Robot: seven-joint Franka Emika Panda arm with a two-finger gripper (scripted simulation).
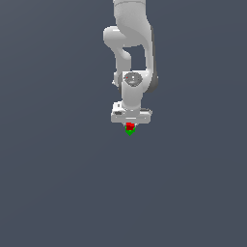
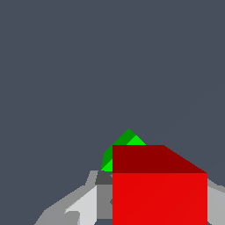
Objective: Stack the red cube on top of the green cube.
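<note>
The red cube (image 1: 130,125) sits between the fingers of my gripper (image 1: 130,124), directly over the green cube (image 1: 130,131). The two cubes look in contact or nearly so; I cannot tell which. In the wrist view the red cube (image 2: 159,193) fills the near part of the picture, with a grey finger (image 2: 88,204) against one side and a second finger at the other side. The green cube (image 2: 125,145) shows only as a corner beyond the red one. The gripper is shut on the red cube.
The surface (image 1: 58,183) is a plain dark grey-blue plane. The white arm (image 1: 132,43) rises behind the gripper toward the top of the exterior view. No other objects show.
</note>
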